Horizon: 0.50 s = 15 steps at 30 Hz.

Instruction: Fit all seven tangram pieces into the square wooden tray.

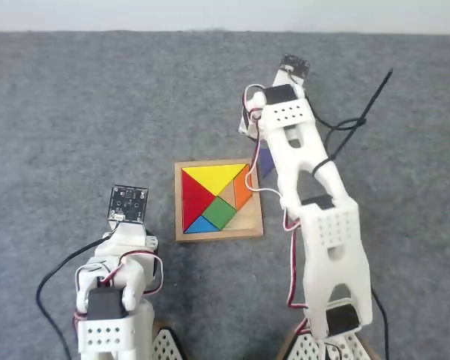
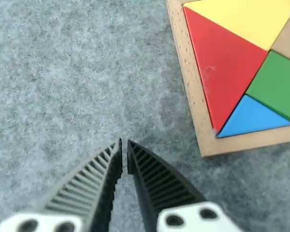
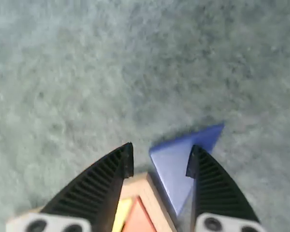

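The square wooden tray [image 1: 179, 201] lies mid-table holding a yellow triangle [image 1: 214, 178], a red triangle [image 1: 195, 202], a green square [image 1: 221, 212], a light blue triangle [image 1: 201, 223] and an orange piece [image 1: 242, 193]. A dark blue piece [image 1: 267, 161] lies on the carpet against the tray's far right corner. My right gripper [image 3: 159, 154] hangs open over that piece [image 3: 176, 162], one finger [image 3: 208, 183] above it, the tray corner [image 3: 142, 191] just below. My left gripper [image 2: 124, 145] is shut and holds nothing, above bare carpet near the tray's rim [image 2: 191, 82].
Grey carpet covers the whole table. Bare wood [image 1: 245, 217] shows in the tray's near right part. The right arm [image 1: 315, 195] stretches along the tray's right side. The left arm [image 1: 120, 285] sits at the near left, short of the tray.
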Each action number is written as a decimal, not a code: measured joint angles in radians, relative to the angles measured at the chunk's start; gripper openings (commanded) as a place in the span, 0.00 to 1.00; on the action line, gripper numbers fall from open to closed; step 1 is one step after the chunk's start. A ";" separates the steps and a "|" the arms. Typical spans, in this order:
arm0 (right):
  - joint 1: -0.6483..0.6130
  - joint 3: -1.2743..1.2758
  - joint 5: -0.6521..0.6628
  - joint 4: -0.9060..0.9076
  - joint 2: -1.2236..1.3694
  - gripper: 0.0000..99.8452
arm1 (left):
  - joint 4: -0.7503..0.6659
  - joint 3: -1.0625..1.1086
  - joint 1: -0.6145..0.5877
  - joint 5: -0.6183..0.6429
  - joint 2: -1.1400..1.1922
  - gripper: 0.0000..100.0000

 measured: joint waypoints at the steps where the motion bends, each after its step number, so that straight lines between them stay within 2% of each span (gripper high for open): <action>1: 0.000 -0.052 -0.008 0.015 0.037 0.20 | 0.000 0.000 0.000 0.000 0.000 0.02; 8: 0.018 -0.351 -0.018 0.155 0.233 0.20 | 0.000 0.000 -0.002 0.000 0.000 0.02; 15: 0.026 -0.574 -0.018 0.384 0.351 0.20 | 0.000 0.000 0.000 0.000 0.000 0.02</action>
